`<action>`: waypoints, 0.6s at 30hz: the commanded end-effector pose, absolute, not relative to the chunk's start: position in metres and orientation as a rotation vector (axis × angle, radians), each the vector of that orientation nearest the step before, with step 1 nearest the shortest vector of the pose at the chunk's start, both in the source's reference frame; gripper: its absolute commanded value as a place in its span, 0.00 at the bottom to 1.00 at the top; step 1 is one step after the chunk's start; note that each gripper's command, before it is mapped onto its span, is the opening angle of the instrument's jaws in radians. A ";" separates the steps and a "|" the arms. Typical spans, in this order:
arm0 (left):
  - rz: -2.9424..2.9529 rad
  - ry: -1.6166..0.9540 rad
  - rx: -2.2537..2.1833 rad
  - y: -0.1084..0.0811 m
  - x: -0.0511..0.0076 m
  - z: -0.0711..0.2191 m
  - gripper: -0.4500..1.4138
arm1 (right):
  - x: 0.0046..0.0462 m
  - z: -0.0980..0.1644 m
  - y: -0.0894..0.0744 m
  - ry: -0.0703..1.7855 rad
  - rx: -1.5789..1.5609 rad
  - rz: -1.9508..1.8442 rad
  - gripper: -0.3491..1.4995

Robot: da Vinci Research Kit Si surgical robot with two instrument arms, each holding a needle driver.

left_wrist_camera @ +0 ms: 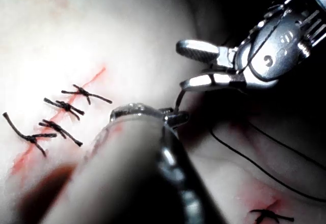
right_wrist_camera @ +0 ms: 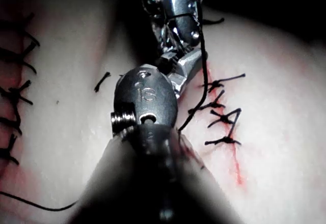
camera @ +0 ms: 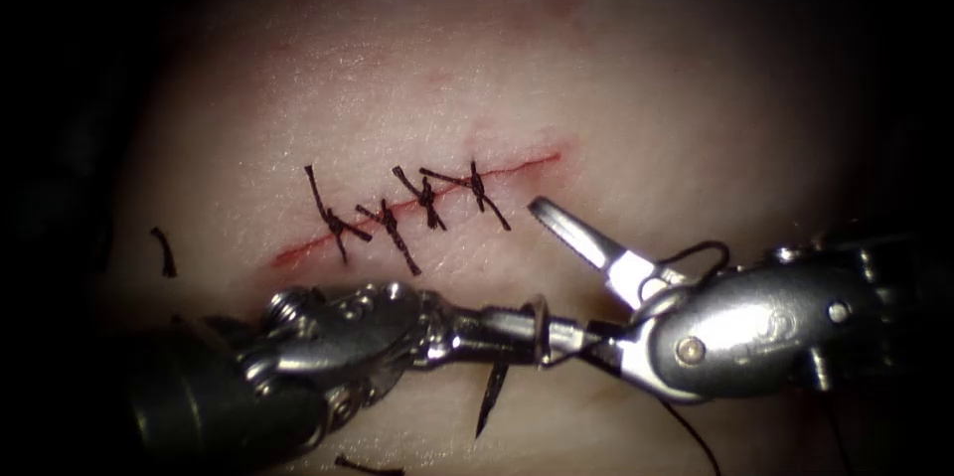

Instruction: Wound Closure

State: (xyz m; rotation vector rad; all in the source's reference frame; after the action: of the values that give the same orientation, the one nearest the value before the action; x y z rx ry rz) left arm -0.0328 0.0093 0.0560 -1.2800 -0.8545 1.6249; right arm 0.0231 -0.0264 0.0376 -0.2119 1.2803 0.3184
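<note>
The cut (camera: 517, 166) runs slantwise across the tissue (camera: 616, 88), with several knotted stitches (camera: 427, 200) over it. My left tool (camera: 561, 334) comes in low from the left, jaws shut on the curved needle (camera: 542, 322), which is out of the tissue on the right side of the cut. In the left wrist view the needle (left_wrist_camera: 178, 98) arcs up from these jaws (left_wrist_camera: 175, 117) toward the right tool (left_wrist_camera: 182, 65). That right tool (camera: 561, 272) stands open beside the needle, holding nothing. Dark thread (camera: 696, 252) loops over its wrist and trails away (left_wrist_camera: 265, 170).
Cut ends of thread lie on the tissue at the far left (camera: 164, 252) and near the front edge (camera: 368, 466). Red fluid marks the cut's lower left end (camera: 298, 252). Another knotted stitch (left_wrist_camera: 270, 216) sits apart. The two tools nearly touch.
</note>
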 end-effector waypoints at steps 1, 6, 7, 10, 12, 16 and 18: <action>1.630 -0.852 -1.284 0.009 -0.0332 0.056 0.00 | 0.0238 0.038 -0.027 1.274 -0.200 0.306 0.00; 1.630 -0.847 -1.281 0.009 -0.0333 0.056 0.00 | 0.0237 0.038 -0.028 1.275 -0.181 0.281 0.00; 1.620 -0.840 -1.289 0.009 -0.0333 0.056 0.01 | 0.0236 0.039 -0.028 1.274 -0.180 0.278 0.00; 1.603 -0.829 -1.304 0.009 -0.0334 0.056 0.35 | 0.0235 0.039 -0.028 1.277 -0.175 0.273 0.00; 1.619 -0.817 -1.333 0.009 -0.0335 0.056 0.56 | 0.0235 0.039 -0.027 1.285 -0.171 0.269 0.00; 1.686 -0.776 -1.381 0.009 -0.0336 0.056 0.86 | 0.0232 0.039 -0.027 1.309 -0.141 0.243 0.00; 1.734 -0.749 -1.417 0.009 -0.0336 0.056 0.90 | 0.0224 0.039 -0.026 1.318 -0.105 0.222 0.00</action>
State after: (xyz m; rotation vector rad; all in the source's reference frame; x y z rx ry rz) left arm -0.0330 0.0093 0.0558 -1.4272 -0.7400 1.7478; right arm 0.0219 -0.0257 0.0384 -0.1033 1.3235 0.2091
